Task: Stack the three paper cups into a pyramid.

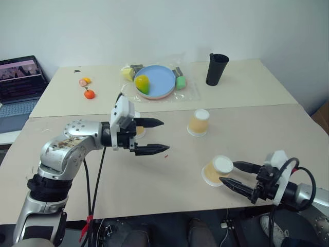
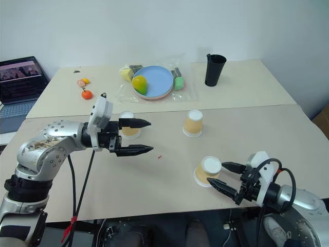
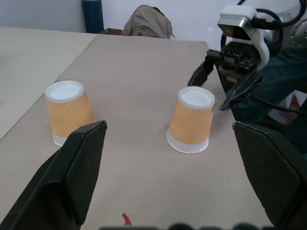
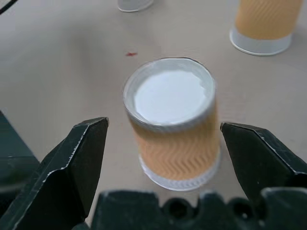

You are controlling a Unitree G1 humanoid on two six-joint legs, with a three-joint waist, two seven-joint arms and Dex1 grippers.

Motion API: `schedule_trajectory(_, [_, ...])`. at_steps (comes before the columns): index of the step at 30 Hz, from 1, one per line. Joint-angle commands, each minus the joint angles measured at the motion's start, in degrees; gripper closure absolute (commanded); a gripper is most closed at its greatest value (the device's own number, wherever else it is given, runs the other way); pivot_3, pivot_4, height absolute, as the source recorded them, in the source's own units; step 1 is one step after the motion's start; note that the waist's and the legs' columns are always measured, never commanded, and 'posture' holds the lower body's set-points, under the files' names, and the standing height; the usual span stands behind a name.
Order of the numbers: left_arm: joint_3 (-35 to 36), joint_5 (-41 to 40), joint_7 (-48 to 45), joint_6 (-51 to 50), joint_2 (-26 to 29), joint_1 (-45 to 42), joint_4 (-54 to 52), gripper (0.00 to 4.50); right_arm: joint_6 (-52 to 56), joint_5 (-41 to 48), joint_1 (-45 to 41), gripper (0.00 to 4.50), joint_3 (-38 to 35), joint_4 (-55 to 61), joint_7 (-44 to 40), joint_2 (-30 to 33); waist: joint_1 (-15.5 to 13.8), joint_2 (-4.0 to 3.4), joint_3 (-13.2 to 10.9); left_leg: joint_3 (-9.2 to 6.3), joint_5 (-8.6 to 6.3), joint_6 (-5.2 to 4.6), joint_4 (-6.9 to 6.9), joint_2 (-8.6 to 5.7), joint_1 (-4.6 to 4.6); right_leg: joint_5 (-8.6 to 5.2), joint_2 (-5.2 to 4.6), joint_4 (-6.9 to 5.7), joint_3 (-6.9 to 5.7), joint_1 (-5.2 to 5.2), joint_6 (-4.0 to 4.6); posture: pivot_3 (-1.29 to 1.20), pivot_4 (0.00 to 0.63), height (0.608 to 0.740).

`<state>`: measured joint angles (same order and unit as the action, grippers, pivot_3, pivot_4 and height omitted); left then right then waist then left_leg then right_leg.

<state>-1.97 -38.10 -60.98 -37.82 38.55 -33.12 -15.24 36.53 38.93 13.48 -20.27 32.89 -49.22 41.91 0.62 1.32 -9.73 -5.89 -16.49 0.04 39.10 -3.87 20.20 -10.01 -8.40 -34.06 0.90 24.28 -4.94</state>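
Three paper cups (image 1: 216, 170), upturned, light, crushable | right gripper (image 1: 230, 173) spread at 3 o'clock of nearest | left gripper (image 1: 155, 136) spread, empty | pinch mid-wall gently

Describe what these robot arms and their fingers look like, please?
Both arms are silvery metal with black joints and black cables. The left gripper and right gripper each have a white housing and two black, pointed fingers. A red cable tie hangs under the left arm.
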Motion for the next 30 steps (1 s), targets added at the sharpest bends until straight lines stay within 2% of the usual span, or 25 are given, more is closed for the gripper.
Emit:
schedule_trajectory(1, [1.26,-0.32,0.37,0.06,0.05,-0.69,-0.28,0.02,-0.14,-0.06,-2.00,0.07,2.79,0.74,0.52,0.24,0.10,0.00,0.00,0.00,0.00,0.00,0.00,0.00,-0.01,0.00,0.00,0.00,0.00,-0.01,0.00,0.00,0.150,0.720])
schedule_trajectory(8, [0.92,0.91,-0.83,1.24,2.19,3.30,-2.08,0.02,-1.45,-1.81,-6.42,0.07,6.29,-2.89,1.19,-0.22,0.17,0.01,-0.01,0.02,0.00,0.00,-0.01,-0.01,-0.01,0.01,0.00,0.00,0.03,0.02,0.01,0.00,0.150,0.720])
schedule_trajectory(16, [5.22,-5.33,0.77,-6.41,5.51,6.54,-6.11,0.02,-4.36,-4.97,-11.66,0.07,9.18,-8.17,1.92,-2.32,0.09,0.04,-0.03,-0.01,0.00,0.00,0.00,-0.01,0.01,0.01,0.00,-0.01,0.01,0.05,0.02,0.00,0.150,0.720])
schedule_trajectory(17, [6.01,-5.90,1.27,-7.32,5.90,7.12,-6.19,0.00,-4.32,-4.86,-12.17,0.58,9.27,-8.54,1.87,-2.50,0.20,0.04,-0.03,-0.01,0.00,0.00,-0.01,-0.01,0.01,0.01,0.00,-0.01,0.00,0.06,0.02,0.00,0.150,0.720])
schedule_trajectory(18, [6.74,-6.40,1.67,-7.96,6.22,7.64,-6.10,0.00,-4.40,-4.77,-12.47,0.68,9.31,-8.80,1.71,-2.59,0.25,0.04,-0.03,-0.02,0.00,0.00,-0.02,0.01,0.00,0.01,0.01,-0.02,0.00,0.07,0.03,0.00,0.150,0.720])
schedule_trajectory(21, [9.24,-8.64,2.77,-10.44,6.92,9.01,-5.26,0.00,-4.12,-5.03,-13.59,1.67,9.72,-9.65,1.82,-2.56,0.22,0.04,-0.03,-0.02,0.00,0.00,-0.01,0.00,0.00,0.02,0.01,-0.03,0.01,0.07,0.03,0.00,0.150,0.720])
schedule_trajectory(24, [12.86,-10.00,3.31,-12.01,7.78,11.83,-2.48,0.00,-3.85,-4.66,-17.09,1.67,10.70,-11.59,0.96,-2.49,0.34,0.04,-0.03,-0.02,0.00,0.00,-0.01,0.00,-0.01,0.02,0.01,-0.03,0.00,0.06,0.03,0.00,0.150,0.720])
schedule_trajectory(30, [15.43,-5.75,3.70,-8.16,9.83,17.71,1.26,0.00,-4.57,-6.69,-27.94,1.67,17.24,-17.14,-3.06,-3.38,0.59,0.02,-0.05,0.02,0.00,0.00,-0.03,0.08,-0.04,0.12,0.09,-0.04,0.02,0.11,0.21,0.00,0.150,0.720])
